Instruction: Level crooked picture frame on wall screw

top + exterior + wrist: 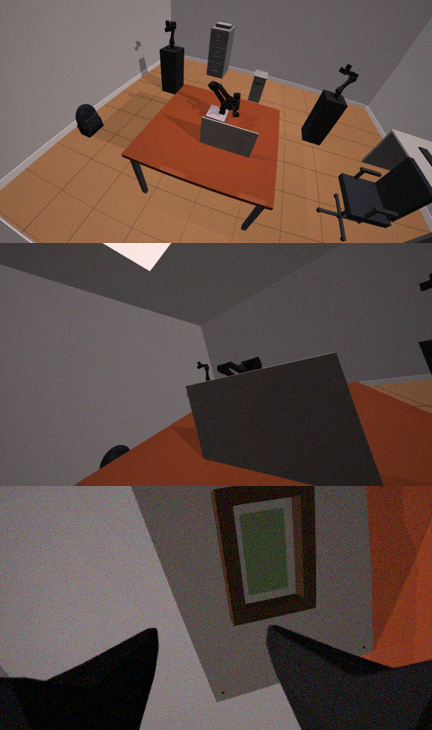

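Observation:
In the wrist view a brown picture frame (265,552) with a green picture and a pale mat hangs on a grey wall panel. The view is rolled, so the frame's tilt against the panel is slight and hard to judge. My gripper (213,635) is open and empty, its two dark fingers low in the view, apart from the frame and back from the panel. In the top view the arm's gripper (235,113) hovers behind the panel (228,136), over the red table. In the exterior view only the panel's back (281,421) and the arm's top (240,366) show; the frame is hidden.
A white base block (217,113) sits under the arm on the red table (208,144). Around the table stand two black pedestals with small robot arms, a filing cabinet (220,50), a dark bag (87,120) and an office chair (377,196).

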Controlling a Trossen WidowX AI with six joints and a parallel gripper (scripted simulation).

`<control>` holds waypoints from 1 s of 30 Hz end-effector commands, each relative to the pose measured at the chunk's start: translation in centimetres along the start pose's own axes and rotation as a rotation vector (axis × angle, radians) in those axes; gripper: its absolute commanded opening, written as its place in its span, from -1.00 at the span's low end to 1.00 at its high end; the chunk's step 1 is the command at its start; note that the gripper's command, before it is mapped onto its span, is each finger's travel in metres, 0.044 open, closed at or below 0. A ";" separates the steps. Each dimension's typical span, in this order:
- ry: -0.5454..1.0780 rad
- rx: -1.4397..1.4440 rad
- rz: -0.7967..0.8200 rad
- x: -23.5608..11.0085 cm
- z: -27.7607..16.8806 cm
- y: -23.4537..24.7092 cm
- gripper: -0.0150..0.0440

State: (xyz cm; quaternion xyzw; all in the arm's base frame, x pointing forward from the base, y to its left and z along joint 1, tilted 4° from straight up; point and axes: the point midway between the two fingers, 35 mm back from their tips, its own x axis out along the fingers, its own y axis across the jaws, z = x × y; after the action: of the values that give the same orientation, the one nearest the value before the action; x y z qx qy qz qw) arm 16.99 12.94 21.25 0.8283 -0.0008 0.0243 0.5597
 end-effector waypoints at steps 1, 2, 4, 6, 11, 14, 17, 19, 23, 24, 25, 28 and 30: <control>-0.004 -0.005 0.000 0.0 0.1 0.0 0.39; -0.004 -0.005 0.000 0.0 0.1 0.0 0.39; -0.004 -0.005 0.000 0.0 0.1 0.0 0.39; -0.004 -0.005 0.000 0.0 0.1 0.0 0.39; -0.004 -0.005 0.000 0.0 0.1 0.0 0.39; -0.004 -0.005 0.000 0.0 0.1 0.0 0.39; 0.003 -0.004 0.000 0.0 0.0 0.0 0.39; 0.026 -0.032 -0.003 0.4 -0.4 -0.4 0.39; 0.030 -0.093 0.008 2.7 -0.8 -1.4 0.39; 0.025 -0.108 0.011 3.5 -0.8 -1.8 0.39; 0.021 -0.123 0.012 4.3 -0.7 -2.1 0.39; 0.006 -0.162 0.011 6.6 0.0 -3.2 0.39; -0.001 -0.176 0.008 7.5 0.4 -3.6 0.39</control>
State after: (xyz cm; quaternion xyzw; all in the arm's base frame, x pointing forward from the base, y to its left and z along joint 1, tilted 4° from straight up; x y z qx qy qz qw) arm 22.73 14.34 19.08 0.7867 -0.0057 0.0313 0.6165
